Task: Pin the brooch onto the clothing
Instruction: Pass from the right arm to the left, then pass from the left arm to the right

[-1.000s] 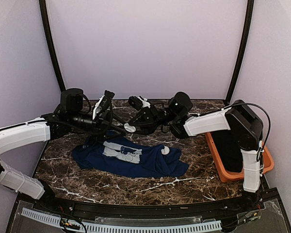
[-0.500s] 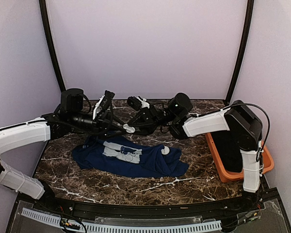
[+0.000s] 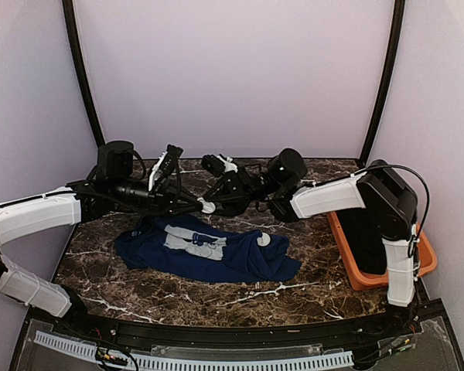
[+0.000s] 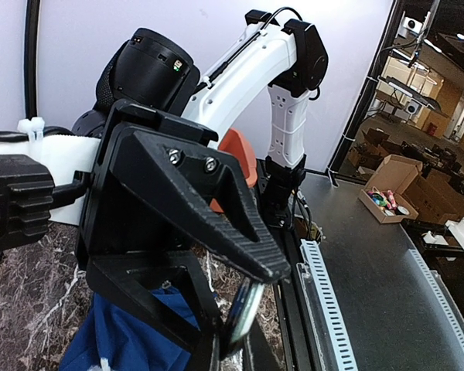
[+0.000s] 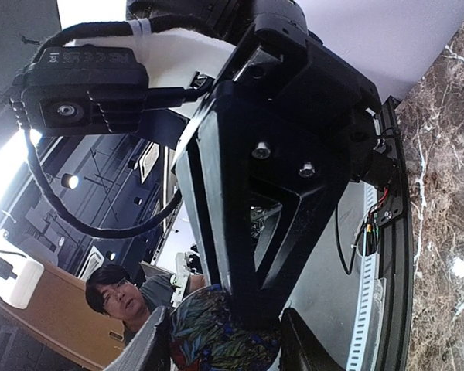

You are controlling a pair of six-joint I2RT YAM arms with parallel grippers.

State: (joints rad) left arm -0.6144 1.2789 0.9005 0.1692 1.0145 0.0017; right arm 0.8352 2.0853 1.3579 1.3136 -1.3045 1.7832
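Marble-patterned tabletop (image 3: 309,297), dark brown with white veins. Carries every item listed below. Pale lilac walls (image 3: 232,77) close it in behind and at both sides.

Left arm (image 3: 31,216), white shells over black joints. Reaches from the near left corner toward the far middle of the table, held above the surface.

Right arm (image 3: 329,197), same build. Rises at the near right corner and stretches leftward to meet the left arm tip to tip.

Navy blue short-sleeved fabric T-shirt (image 3: 240,263). Lies rumpled at mid-table, in front of the two meeting grippers and touched by neither. Light grey-white print (image 3: 195,241) faces up on its left half.

Orange rectangular plastic tray (image 3: 369,281). Stands at the right edge of the table, beside the right arm's base. Black garment (image 3: 363,236) lies in it.

Left gripper (image 4: 241,309), black ribbed fingers. Jaws drawn narrow, pinching the small round brooch (image 3: 207,205) by its two flat sides. The left wrist view shows the brooch edge-on as a thin sliver.

Right gripper (image 5: 226,321), black fingers. Jaws set as wide as the brooch, one finger at each side of its rim, clasping it across its width.

Brooch, dark mottled face and white back. Held in the air by both grippers over the far part of the table, just beyond the T-shirt's far edge and clear of it.
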